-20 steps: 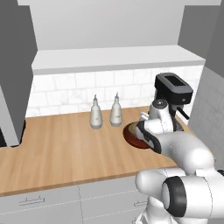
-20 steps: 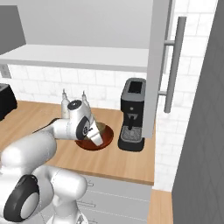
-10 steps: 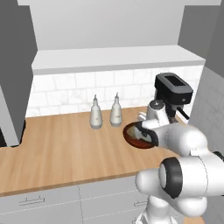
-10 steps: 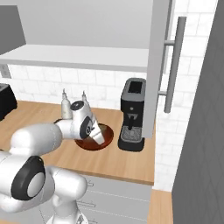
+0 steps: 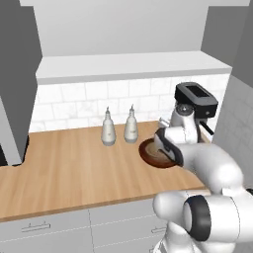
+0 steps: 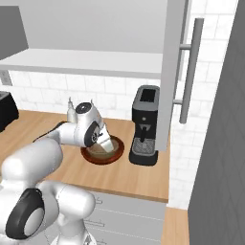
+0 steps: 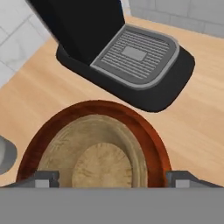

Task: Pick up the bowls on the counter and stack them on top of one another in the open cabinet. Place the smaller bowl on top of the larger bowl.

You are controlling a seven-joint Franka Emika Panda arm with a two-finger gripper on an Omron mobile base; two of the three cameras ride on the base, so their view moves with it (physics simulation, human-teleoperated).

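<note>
The smaller bowl (image 7: 103, 162) sat nested inside the larger bowl (image 7: 144, 127) on the counter (image 5: 69, 168), at seven o'clock from the coffee machine (image 6: 146, 124), the open end effector (image 7: 111, 179) straddled both, and the open cabinet (image 5: 128, 64) awaited them.

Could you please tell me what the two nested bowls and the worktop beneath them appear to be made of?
The smaller bowl looks like matte, unvarnished tan wood with visible grain rings. The larger bowl around it seems to be lacquered reddish-brown wood; its rim catches a sheen. The counter reads as light wood planks with faint seams, though all is rendered.
</note>
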